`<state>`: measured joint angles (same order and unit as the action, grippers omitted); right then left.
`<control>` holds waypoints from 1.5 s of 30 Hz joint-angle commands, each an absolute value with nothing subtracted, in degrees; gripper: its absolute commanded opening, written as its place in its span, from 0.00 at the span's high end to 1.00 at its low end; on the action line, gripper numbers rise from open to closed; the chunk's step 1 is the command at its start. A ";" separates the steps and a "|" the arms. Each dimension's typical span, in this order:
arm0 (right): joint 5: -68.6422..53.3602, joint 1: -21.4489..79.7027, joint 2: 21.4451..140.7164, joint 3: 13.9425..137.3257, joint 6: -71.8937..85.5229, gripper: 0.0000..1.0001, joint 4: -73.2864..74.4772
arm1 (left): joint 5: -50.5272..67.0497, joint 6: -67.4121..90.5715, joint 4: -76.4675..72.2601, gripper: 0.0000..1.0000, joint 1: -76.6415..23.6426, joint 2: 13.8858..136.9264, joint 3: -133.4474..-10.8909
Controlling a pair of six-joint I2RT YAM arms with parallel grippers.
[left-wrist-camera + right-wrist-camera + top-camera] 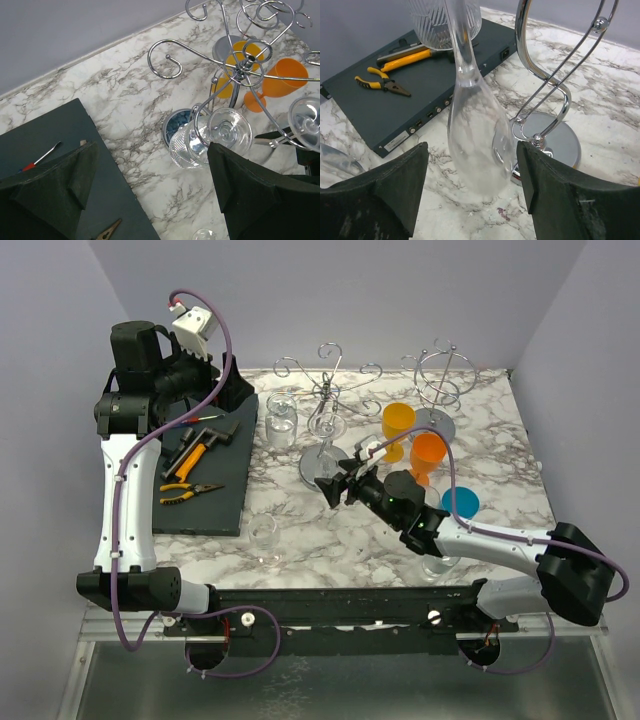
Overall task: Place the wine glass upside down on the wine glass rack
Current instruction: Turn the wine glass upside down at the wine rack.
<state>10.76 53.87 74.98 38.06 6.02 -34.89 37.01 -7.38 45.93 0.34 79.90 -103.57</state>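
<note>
— Between the fingers of the right gripper (472, 167), what is showing?

— A clear wine glass (475, 130) is hanging bowl-down, with its stem rising out of the top of the wrist view. The jaws are standing apart on either side of the bowl, not clamping it. A gap is showing on the left; on the right the bowl is sitting very close to the pad.

— Where is the wine glass rack (555, 100) standing?

— Just beyond the glass and to its right, with its round chrome base resting on the marble table (600, 75). Farther off to the left, yellow-handled pliers (380, 84) are lying on a dark flat box (385, 120).

— What is the left gripper (152, 147) doing?

— It is hovering with its jaws spread wide and gripping nothing. Below and ahead of it, a ribbed glass (185, 147) is hanging upside down from one of the rack's curled hooks.
</note>
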 commanded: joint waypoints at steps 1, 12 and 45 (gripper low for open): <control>13.16 53.61 74.98 37.76 6.73 0.22 -37.15 | 36.47 -7.56 45.00 0.01 0.18 79.79 -103.67; 12.52 53.57 68.33 43.07 7.89 0.14 -21.97 | 37.33 -6.61 44.91 0.01 0.13 80.18 -103.80; 6.55 27.20 95.52 113.17 15.61 0.24 31.12 | 25.78 -8.04 55.36 0.22 -23.41 95.29 -124.13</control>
